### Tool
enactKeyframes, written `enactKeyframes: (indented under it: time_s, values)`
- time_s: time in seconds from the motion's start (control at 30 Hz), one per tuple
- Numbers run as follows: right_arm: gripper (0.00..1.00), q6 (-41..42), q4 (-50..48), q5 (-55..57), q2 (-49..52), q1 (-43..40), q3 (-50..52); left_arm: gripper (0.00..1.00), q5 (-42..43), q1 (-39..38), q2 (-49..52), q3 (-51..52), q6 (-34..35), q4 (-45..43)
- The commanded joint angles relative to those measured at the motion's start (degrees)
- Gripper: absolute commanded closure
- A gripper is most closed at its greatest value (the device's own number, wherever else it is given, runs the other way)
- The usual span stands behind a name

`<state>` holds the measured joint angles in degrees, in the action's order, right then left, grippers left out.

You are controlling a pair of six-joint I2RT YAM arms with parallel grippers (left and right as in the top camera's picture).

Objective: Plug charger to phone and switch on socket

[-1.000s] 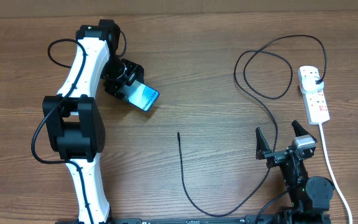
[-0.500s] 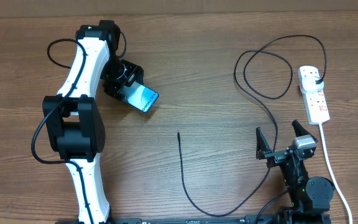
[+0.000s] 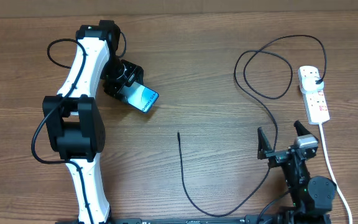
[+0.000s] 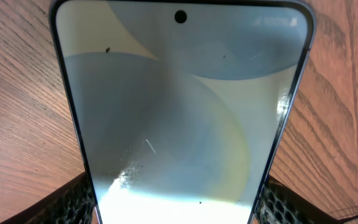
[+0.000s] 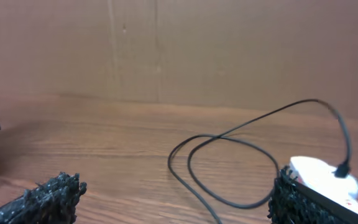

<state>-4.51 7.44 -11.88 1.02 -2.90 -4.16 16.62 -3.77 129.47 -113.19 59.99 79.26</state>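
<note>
Right gripper (image 3: 277, 127) rises slightly over the wooden desk's (image 3: 216, 50) right side, jaws spread, empty; connector tip (image 3: 178, 135) of the long thin black charger cable (image 3: 182, 174) lies well left of it, pointing at the far edge; left gripper (image 3: 128, 90) pinches the slim blue-screened phone (image 3: 143, 97) toward the far-left corner.

Showing matt, grained wood on the desk (image 3: 204, 62). Gleaming glossy and smooth across the phone (image 4: 179, 112) screen. Looking rough and matt on the black fingers (image 5: 48, 199). Shining as smooth white plastic on the socket (image 3: 314, 96) at three o'clock.
</note>
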Motion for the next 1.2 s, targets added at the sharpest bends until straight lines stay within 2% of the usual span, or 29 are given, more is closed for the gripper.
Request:
enactKeyframes:
  time_s: [0.0, 0.13, 0.33, 0.57, 0.77, 0.97, 1.1, 1.17]
  values:
    - [0.0, -0.04, 1.51, 4.57, 1.09, 0.42, -6.84, 0.96, -0.5, -0.44, -0.04, -1.73, 0.42, 0.24]
    - [0.0, -0.74, 4.35, 6.95, 5.44, 0.42, -12.92, 0.96, -0.5, -0.44, -0.04, -1.73, 0.42, 0.24]
    - [0.0, -1.09, 6.78, 6.51, 17.33, 0.42, -21.49, 0.96, -0.5, -0.44, -0.04, -1.73, 0.42, 0.24]
    - [0.0, -0.37, 11.78, -2.8, 36.2, 0.42, -33.9, 0.96, -0.48, -0.44, -0.04, -1.73, 0.44, 0.22]
    - [0.0, 7.1, 14.12, -15.96, 52.11, 0.42, -44.22, 0.96, -0.04, -0.44, -0.04, -1.73, 0.46, 0.2]
    - [0.0, 20.39, 13.2, -29.88, 66.99, 0.42, -50.93, 0.96, 1.75, -0.44, -0.04, -1.73, 0.52, -0.22]
    - [0.0, 26.62, 8.07, -39.6, 74.05, 0.42, -51.41, 0.96, 2.93, -0.44, -0.04, -1.73, 1.4, -0.57]
    - [0.0, 32.26, 4.66, -43.6, 77.02, 0.44, -51.41, 0.96, 2.97, -0.5, -0.04, -1.73, 2.03, -0.66]
